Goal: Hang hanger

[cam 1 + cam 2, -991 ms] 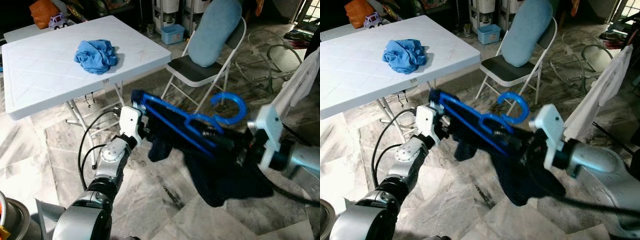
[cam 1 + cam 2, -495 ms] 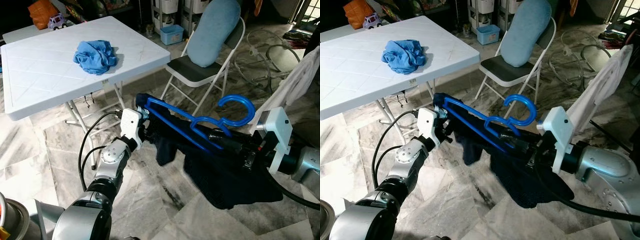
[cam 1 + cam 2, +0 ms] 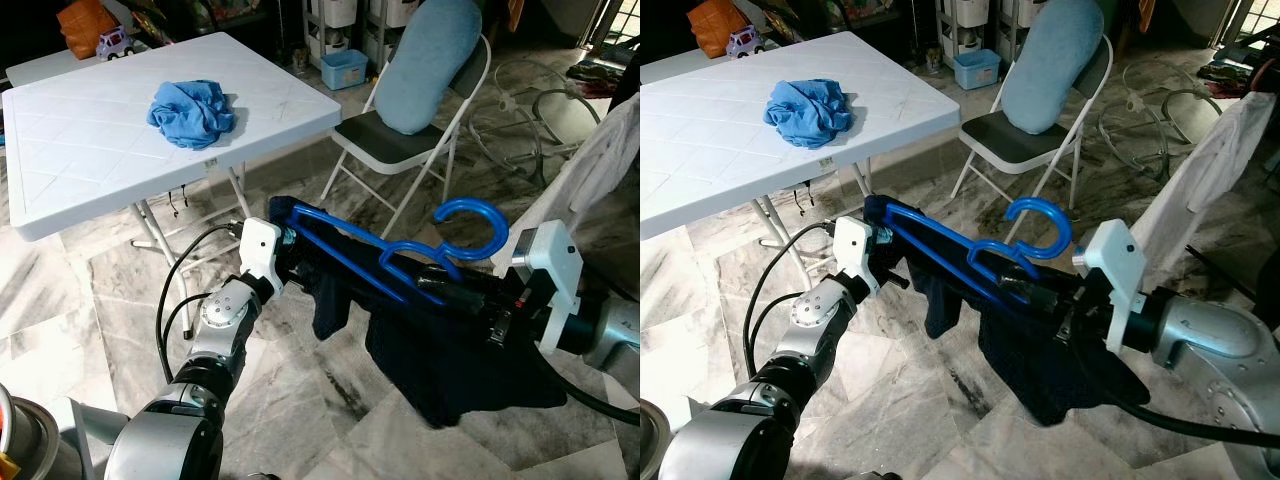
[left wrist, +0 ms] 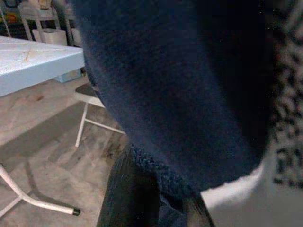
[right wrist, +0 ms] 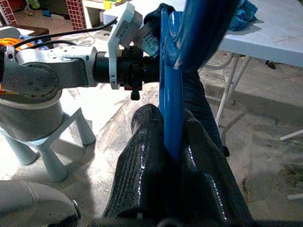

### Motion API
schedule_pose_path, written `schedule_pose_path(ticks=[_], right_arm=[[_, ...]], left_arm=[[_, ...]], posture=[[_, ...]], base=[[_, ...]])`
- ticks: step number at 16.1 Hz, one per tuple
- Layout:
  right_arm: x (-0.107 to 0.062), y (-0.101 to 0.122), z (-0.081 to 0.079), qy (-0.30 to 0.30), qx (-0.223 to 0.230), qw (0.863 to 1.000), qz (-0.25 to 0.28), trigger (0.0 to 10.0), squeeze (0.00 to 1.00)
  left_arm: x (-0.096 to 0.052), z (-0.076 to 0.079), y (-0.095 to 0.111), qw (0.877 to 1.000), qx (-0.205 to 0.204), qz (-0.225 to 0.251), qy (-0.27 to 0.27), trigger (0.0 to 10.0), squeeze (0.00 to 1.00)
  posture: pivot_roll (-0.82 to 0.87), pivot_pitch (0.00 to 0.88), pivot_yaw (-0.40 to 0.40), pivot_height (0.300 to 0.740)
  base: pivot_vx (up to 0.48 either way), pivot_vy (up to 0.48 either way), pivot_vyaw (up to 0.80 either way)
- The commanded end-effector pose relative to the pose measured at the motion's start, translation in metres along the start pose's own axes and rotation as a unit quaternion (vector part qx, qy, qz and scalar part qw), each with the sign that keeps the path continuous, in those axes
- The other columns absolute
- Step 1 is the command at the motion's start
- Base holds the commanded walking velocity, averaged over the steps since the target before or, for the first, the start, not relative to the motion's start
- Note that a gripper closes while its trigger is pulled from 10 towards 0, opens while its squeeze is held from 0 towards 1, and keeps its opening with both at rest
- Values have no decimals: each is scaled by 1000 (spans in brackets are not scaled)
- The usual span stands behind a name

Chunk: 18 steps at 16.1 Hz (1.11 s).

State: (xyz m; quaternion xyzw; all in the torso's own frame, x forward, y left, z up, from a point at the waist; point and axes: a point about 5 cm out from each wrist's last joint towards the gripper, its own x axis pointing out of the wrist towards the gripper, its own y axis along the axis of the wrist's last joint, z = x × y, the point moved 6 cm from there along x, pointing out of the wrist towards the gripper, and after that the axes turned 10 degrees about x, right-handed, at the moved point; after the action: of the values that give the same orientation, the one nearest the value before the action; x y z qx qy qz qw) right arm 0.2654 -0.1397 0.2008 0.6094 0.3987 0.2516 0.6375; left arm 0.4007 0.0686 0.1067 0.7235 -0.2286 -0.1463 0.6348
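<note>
A blue plastic hanger (image 3: pixel 345 262) with a dark navy garment (image 3: pixel 450 360) draped over it hangs in the air between my two arms, above the marble floor. Its hook (image 3: pixel 470 215) points up, near my right arm. My right gripper (image 3: pixel 428 287) is shut on the hanger just below the hook; the right wrist view shows the blue bar (image 5: pixel 171 109) pinched between both black fingers (image 5: pixel 142 161). My left gripper (image 3: pixel 285 240) holds the hanger's other, cloth-covered end. Navy cloth (image 4: pixel 180 94) lies right in front of the left wrist camera.
A white folding table (image 3: pixel 80 160) with a crumpled blue cloth (image 3: pixel 192 110) stands at the back left. Behind the hanger is a folding chair (image 3: pixel 385 140) carrying a light blue cushion (image 3: pixel 425 60). A white garment (image 3: pixel 600 160) hangs at the right. Hoses (image 3: pixel 540 100) lie on the floor beyond.
Over the last second the hanger and garment stayed nearly still, and the right arm shifted only slightly. In the last half second it barely moved.
</note>
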Motion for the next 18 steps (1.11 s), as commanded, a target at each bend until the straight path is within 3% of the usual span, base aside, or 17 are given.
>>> schedule_pose_path(ticks=[1, 3, 6, 8, 10, 13, 14, 18], right_arm=[[-2, 0, -4, 11, -7, 1000, -5, 10000, 0], [-1, -7, -1, 4, -8, 1000, -17, 10000, 0], [1, -28, 2, 0, -4, 999, -50, 10000, 0], [6, -43, 24, -47, -12, 996, -69, 10000, 0], [7, -49, 31, -62, -24, 995, -74, 10000, 0], [7, -47, 64, -144, -57, 986, -67, 10000, 0], [8, -51, 66, -146, -60, 985, -76, 10000, 0], [10, -82, 47, -92, -82, 982, -141, 10000, 0]], left_arm=[[-3, -20, 1, 999, -1, -5, 35, 0, 0], [-3, -23, 2, 999, 4, -6, 43, 0, 0], [-6, -39, 7, 997, 20, 0, 80, 0, 0], [-14, -61, 4, 991, 36, -17, 128, 0, 0], [-20, -69, -2, 988, 43, -33, 146, 0, 0], [-27, -75, -9, 986, 44, -47, 156, 0, 0], [-27, -75, -9, 986, 46, -47, 155, 0, 0], [-25, -76, -7, 985, 54, -49, 156, 0, 0]], posture=[[-222, 46, 56, 740], [-219, 47, 55, 740], [-193, 47, 44, 740], [-180, 48, 39, 740], [-179, 48, 38, 740], [-169, 52, 41, 740], [-169, 52, 41, 740], [-168, 53, 52, 740]], base=[[0, 0, 0], [0, 0, 0], [0, 0, 0], [0, 0, 0], [0, 0, 0], [0, 0, 0], [0, 0, 0], [0, 0, 0]])
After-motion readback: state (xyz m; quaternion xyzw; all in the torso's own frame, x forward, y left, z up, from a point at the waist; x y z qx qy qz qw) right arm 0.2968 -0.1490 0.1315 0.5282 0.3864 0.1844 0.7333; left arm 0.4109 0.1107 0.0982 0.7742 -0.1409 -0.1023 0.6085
